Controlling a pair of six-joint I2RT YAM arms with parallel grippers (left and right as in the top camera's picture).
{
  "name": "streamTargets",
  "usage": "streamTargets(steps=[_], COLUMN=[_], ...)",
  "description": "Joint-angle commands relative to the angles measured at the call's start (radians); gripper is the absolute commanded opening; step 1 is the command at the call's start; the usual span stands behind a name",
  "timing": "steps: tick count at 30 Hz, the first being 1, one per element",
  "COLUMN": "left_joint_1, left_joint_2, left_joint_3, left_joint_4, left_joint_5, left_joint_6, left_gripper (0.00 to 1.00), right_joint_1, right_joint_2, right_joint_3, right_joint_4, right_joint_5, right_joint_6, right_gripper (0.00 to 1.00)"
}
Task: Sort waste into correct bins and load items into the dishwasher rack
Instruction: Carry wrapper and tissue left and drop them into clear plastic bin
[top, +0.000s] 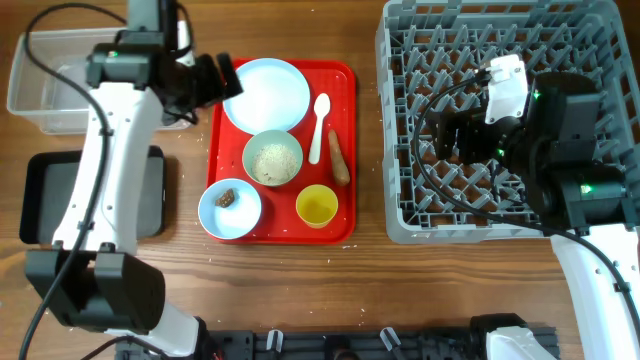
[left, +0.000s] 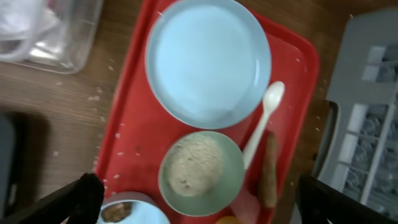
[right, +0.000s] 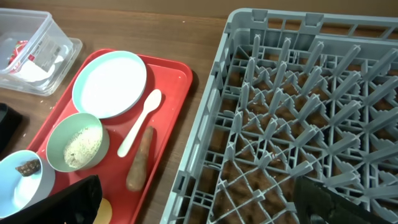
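My left fingers (left: 84, 196) and right fingers (right: 74, 199) are spread, empty; a crooked grab at the green bowl (left: 235, 177), 6 o'clock of the plate (left: 208, 59), could spill rice (left: 189, 165)

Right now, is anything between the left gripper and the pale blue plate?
Nothing visible. The open left gripper hangs by the left edge of the pale blue plate; the plate is bare, and the white spoon lies beside it on the other side.

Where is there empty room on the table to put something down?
Bare wood runs in a strip between the red tray and the dishwasher rack, and along the near side, in front of both. No dishes show in the rack. The tray is crowded: plate, mint green bowl, pale blue bowl, yellow cup, spoon and brown stick nearly fill it.
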Motion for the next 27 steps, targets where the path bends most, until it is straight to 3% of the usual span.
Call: streamTargets(steps=[1, 9, 12, 19, 25, 27], left_joint_1=[-0.090, -0.222, -0.298, -0.402, -0.404, -0.404], left_joint_2=[0.011, 0.017, 0.019, 0.063, 0.180, 0.217], left_joint_3=[-0.002, -0.025, -0.142, -0.335, -0.370, -0.370], left_joint_4=[0.012, -0.031, 0.090, 0.366, 0.397, 0.398], left_joint_5=[-0.035, -0.201, -0.197, -0.220, -0.220, -0.219], left_joint_6=[-0.068, -0.170, -0.170, -0.168, -0.169, -0.169], left_gripper=[1.00, 0.98, 0.90, 0.84, 0.78, 0.70], right_joint_1=[0.000, 0.000, 0.000, 0.000, 0.000, 0.000], right_joint_2=[0.006, 0.006, 0.006, 0.006, 0.006, 0.006], right_joint_3=[0.019, 0.019, 0.019, 0.019, 0.019, 0.019], right_joint_4=[-0.004, -0.036, -0.041, -0.048, -0.051, -0.055], right_joint_5=[-0.021, -0.021, -0.021, -0.021, -0.021, -0.021], right_joint_6=[0.016, 0.016, 0.016, 0.015, 0.016, 0.016], right_gripper=[1.00, 1.00, 1.00, 1.00, 1.00, 1.00])
